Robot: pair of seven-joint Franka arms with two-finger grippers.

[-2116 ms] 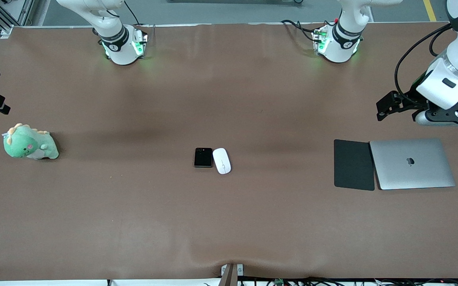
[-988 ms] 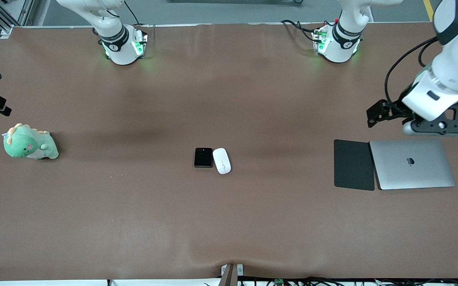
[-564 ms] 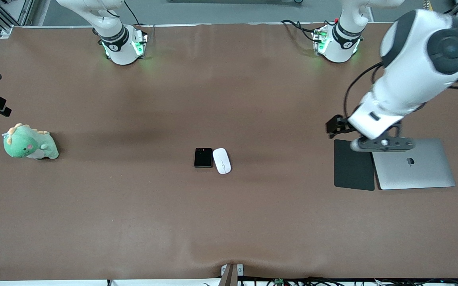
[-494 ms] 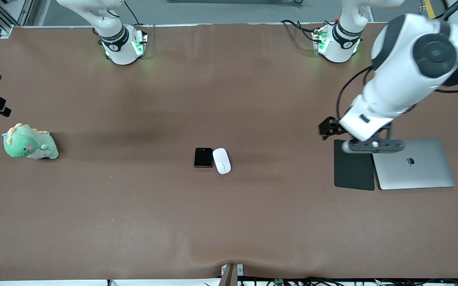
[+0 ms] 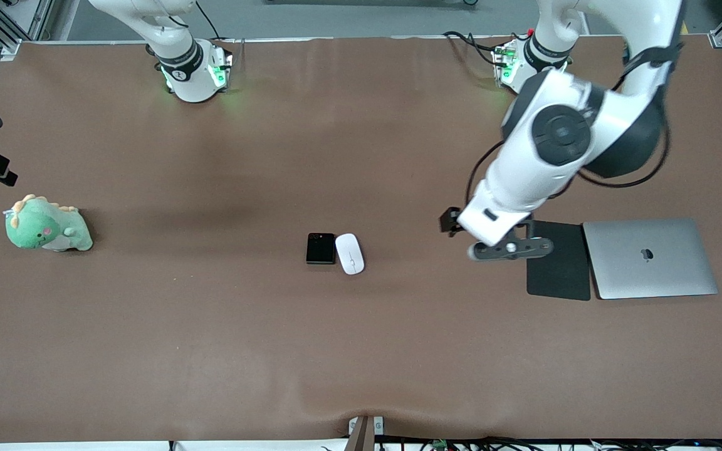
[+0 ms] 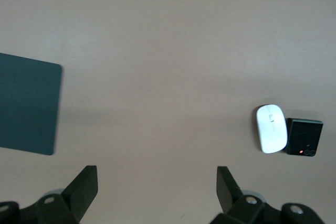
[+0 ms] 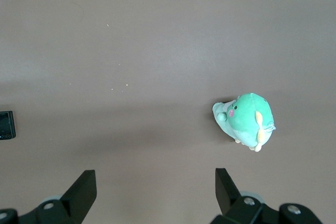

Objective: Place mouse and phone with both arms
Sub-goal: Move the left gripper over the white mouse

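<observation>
— Where is the left hand [image 6: 155,187]?
— Up over bare worktop [image 5: 210,326], fingers [image 6: 84,184] spread wide and empty, just beside the black pad [image 5: 558,260]. The mouse [image 5: 350,253] lies well off from it toward the right arm's end, touching the phone [image 5: 320,248].
— And the right hand [image 7: 152,187]?
— Also agape, holding nothing, over worktop with the green plush dinosaur [image 7: 245,120] near it and the phone's edge farther off.
</observation>
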